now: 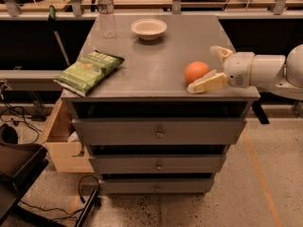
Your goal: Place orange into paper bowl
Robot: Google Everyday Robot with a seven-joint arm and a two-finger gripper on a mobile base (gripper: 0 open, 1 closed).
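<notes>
Gripper [204, 70], fingers apart, flanking the orange [195, 72] at the right edge of the cabinet [156, 65] (paper bowl [148, 28] well apart, rearward).

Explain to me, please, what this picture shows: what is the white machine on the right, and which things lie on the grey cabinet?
The white tube on the right is a robot arm. At its end is the gripper, a hand with two cream fingers, open, at the right front edge of the cabinet. The orange rests on the top, apparently between those fingers; it is not lifted. There is one camera, looking down on the cabinet from its drawer side. On the top there are also a green snack bag at the left front, a clear bottle standing at the left back, and right of it the empty paper bowl, where the orange should go.
</notes>
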